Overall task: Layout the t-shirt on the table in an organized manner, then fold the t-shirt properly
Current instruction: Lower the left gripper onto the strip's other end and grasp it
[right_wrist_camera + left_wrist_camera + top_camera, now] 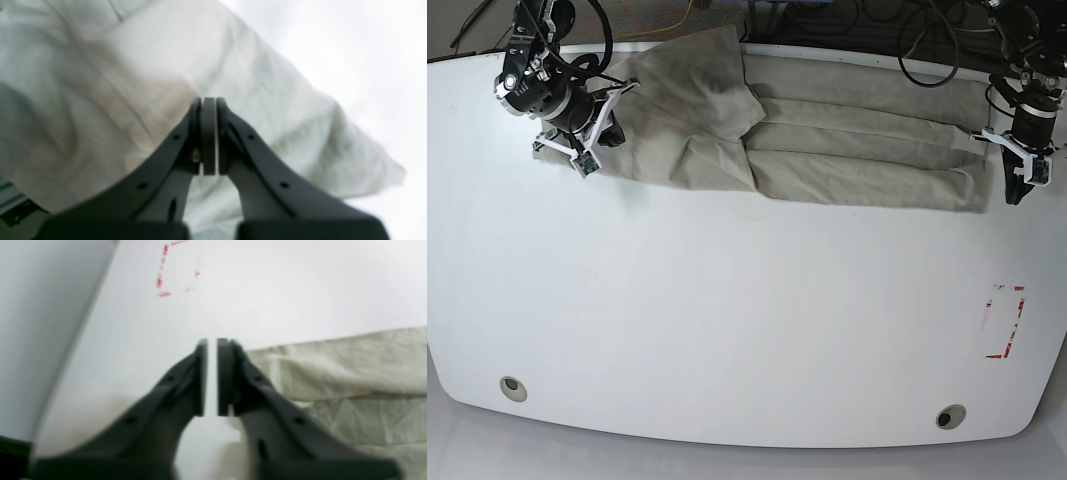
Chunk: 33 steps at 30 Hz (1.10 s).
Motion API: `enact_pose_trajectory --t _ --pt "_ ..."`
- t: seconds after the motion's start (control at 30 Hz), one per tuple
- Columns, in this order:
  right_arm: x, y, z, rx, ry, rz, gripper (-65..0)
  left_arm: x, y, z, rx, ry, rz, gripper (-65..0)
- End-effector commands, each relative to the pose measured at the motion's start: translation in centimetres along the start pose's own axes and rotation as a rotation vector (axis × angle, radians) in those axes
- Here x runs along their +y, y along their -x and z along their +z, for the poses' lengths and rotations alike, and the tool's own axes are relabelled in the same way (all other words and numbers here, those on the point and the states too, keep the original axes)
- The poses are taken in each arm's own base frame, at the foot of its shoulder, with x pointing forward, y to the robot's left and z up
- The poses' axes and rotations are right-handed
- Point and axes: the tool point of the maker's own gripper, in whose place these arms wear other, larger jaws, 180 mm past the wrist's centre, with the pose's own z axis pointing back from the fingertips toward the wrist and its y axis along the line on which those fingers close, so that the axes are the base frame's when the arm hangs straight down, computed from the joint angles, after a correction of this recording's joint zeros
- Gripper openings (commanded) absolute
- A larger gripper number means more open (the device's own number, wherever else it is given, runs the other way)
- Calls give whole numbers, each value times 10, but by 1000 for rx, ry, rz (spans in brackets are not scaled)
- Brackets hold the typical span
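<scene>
While the t-shirt sprawls along the table's far edge, soft, light and limp, my left gripper shows a narrow empty gap; my right gripper is pressed together. Hem corners look best.

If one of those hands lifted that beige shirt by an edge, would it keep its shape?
Probably not. The t-shirt lies creased and bunched, so it would likely droop and hang. It looks thin, so probably light. On the glossy table it may slide when pushed.

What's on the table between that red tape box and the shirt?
Nothing: the base view shows only bare white table between the red tape rectangle and the t-shirt.
</scene>
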Motion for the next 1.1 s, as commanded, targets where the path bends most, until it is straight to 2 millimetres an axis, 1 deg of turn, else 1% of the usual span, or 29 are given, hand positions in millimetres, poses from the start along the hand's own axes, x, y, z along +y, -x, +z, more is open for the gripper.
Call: enact_pose_trajectory --t 0.0,0.03,0.07,0.1,0.13,0.2,0.23,0.27,0.33,0.4,0.47,0.6,0.67,0.7,0.87,1.07 --pt "-3 -6 4 -24 10 13 -650 10 -23 -10 -77 -22 9 -493" --pt "-3 -6 4 -24 10 13 -650 11 -24 -14 -73 -23 16 -442" --pt "-3 -6 4 -23 11 13 -650 11 -23 -16 -64 -24 20 -418" --pt "-3 -6 4 -23 11 13 -650 13 -23 -21 -47 -29 26 -349" --pt "-3 -6 4 -23 11 13 -650 14 -21 -23 -34 -30 29 -320" --pt "-4 -5 4 -21 11 14 -650 15 -25 -30 -20 -33 32 -250" --pt "-4 -5 4 -21 11 14 -650 15 -25 -31 -16 -32 33 -239" --pt "-4 -5 4 -21 11 14 -650 14 -27 -36 -6 -30 36 -208" --pt "-4 -5 4 -21 11 14 -650 9 -27 -44 11 -14 42 -179" --pt "-4 -5 4 -21 11 14 -650 3 -26 -52 29 8 45 -167" --pt "-3 -5 4 -23 9 12 -650 2 -23 -58 53 23 41 -165" --pt "-3 -5 4 -23 9 12 -650 -12 -10 -70 116 74 47 -165" --pt "-3 -5 4 -22 10 13 -650 -15 -6 -73 136 88 47 -165" --pt "-3 -5 4 -22 10 13 -650 -19 0 -76 155 102 52 -165" --pt "-4 -5 4 -21 11 14 -650 -26 17 -78 209 126 70 -165" --pt "-4 -5 4 -20 10 13 -650 -30 29 -76 236 137 85 -165"
